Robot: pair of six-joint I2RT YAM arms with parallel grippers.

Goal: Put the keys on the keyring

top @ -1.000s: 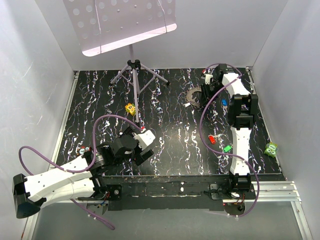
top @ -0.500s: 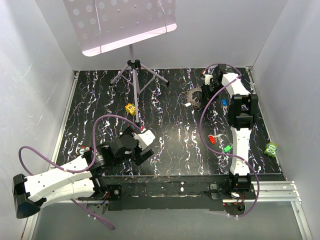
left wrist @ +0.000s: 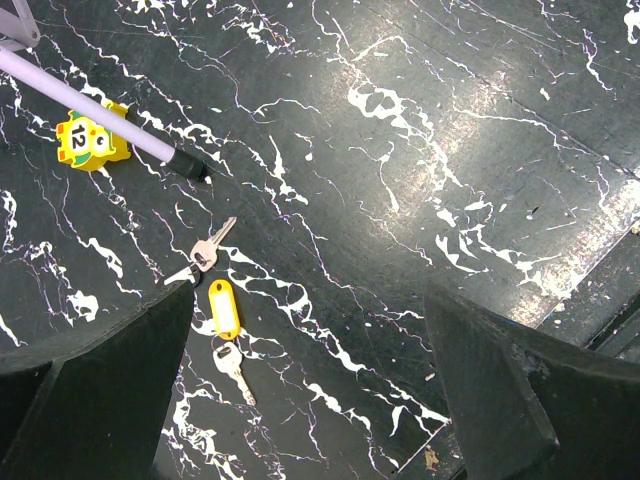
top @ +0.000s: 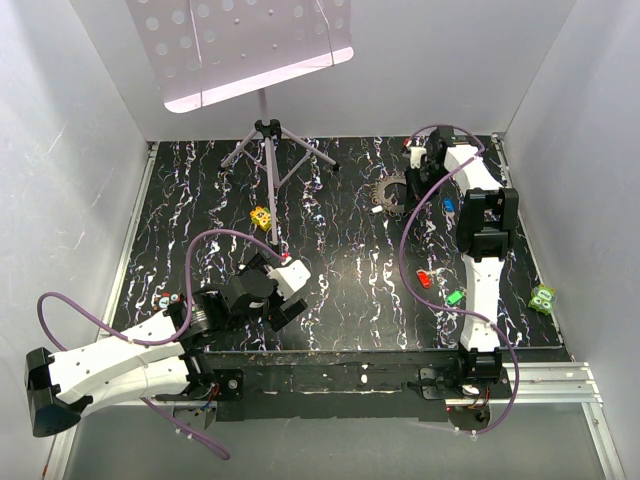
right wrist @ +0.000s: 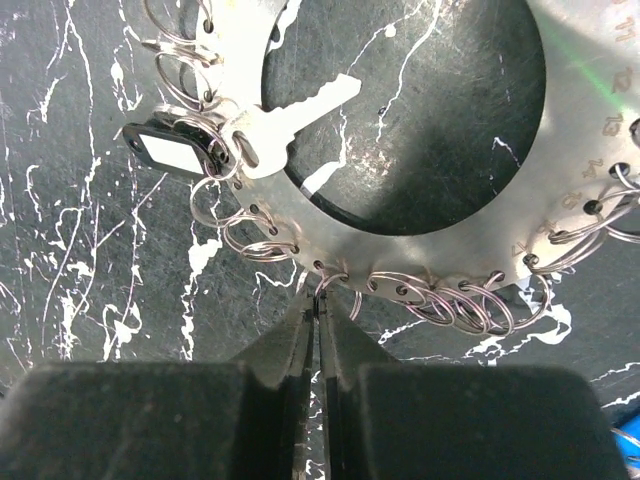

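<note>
My right gripper (top: 413,166) (right wrist: 320,303) is shut, its tips pinching one wire keyring (right wrist: 337,284) on the rim of a metal disc (top: 388,190) (right wrist: 450,235) that carries several such rings. One silver key (right wrist: 290,118) and a black tag (right wrist: 172,148) hang on the disc. My left gripper (top: 288,297) (left wrist: 305,395) is open and empty above the table. Below it lie a silver key (left wrist: 208,247), a yellow tag (left wrist: 223,305) and a second silver key (left wrist: 237,371) joined to the tag. Red (top: 423,277), green (top: 455,297) and blue (top: 449,205) keys lie loose by the right arm.
A music stand tripod (top: 266,140) stands at the back, one leg (left wrist: 100,110) reaching toward the left gripper. A small yellow numbered block (top: 261,216) (left wrist: 90,143) lies beside that leg. A green block (top: 543,297) sits at the right edge.
</note>
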